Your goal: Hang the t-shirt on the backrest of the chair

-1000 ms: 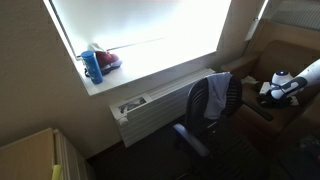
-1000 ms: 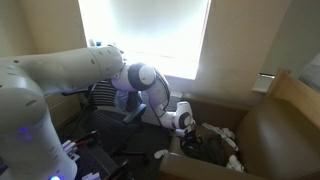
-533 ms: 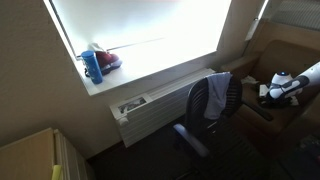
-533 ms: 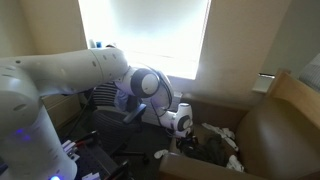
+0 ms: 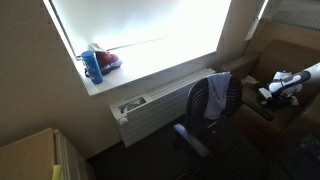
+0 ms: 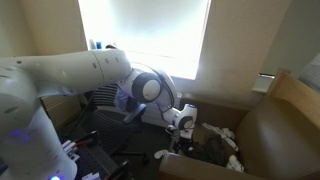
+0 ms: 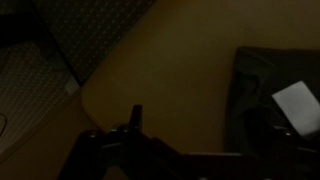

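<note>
A grey-blue t-shirt (image 5: 214,98) lies draped over the rounded black backrest of the swivel chair (image 5: 233,96), which stands in front of the window. In an exterior view the chair (image 6: 100,95) and a bit of the t-shirt (image 6: 124,101) show behind the arm. My gripper (image 5: 270,93) hangs to the side of the chair, over the brown armchair, apart from the shirt. It is open with nothing between its fingers. The wrist view is very dark. It shows my gripper (image 7: 195,135) above a tan surface, with one fingertip (image 7: 135,115) visible.
A wide brown armchair (image 6: 275,130) (image 5: 292,58) sits under the gripper. A dark object with a white label (image 7: 298,106) lies on it. A blue bottle (image 5: 92,66) stands on the window sill above a wall heater (image 5: 150,108). A light cabinet (image 5: 35,155) is near the front.
My arm has shifted a little toward the chair, over the armchair. The t-shirt and chair have not moved, and the gripper has stayed open.
</note>
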`<state>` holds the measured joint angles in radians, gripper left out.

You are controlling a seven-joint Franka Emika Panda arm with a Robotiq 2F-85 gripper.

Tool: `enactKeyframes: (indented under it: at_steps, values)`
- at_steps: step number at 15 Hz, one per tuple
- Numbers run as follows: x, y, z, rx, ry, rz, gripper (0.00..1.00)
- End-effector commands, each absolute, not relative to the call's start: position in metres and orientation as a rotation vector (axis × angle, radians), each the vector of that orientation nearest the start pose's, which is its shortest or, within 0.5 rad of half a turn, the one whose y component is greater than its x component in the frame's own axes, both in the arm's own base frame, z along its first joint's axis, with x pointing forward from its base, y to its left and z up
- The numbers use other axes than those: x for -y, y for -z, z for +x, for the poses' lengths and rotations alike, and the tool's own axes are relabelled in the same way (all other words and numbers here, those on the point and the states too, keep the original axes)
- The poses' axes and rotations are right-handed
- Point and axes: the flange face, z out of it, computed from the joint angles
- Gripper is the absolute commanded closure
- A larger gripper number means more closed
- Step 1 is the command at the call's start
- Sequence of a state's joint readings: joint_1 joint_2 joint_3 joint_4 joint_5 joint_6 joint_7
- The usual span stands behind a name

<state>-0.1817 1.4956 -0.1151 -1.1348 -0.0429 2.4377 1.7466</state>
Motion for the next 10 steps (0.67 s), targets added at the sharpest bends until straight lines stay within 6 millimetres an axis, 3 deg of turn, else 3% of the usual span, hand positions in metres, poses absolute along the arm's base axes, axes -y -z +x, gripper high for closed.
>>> enactKeyframes:
  at_steps: [1,2,3,10]
  values:
    - [0.182,0.137,0.612,-2.806,-0.275,-2.085,0.0]
    - [0.183,0.136,0.609,-2.825,-0.313,-2.109,0.25]
    - [0.185,0.138,0.606,-2.847,-0.327,-2.128,0.27]
    - [0.181,0.132,0.607,-2.915,-0.292,-2.159,0.75]
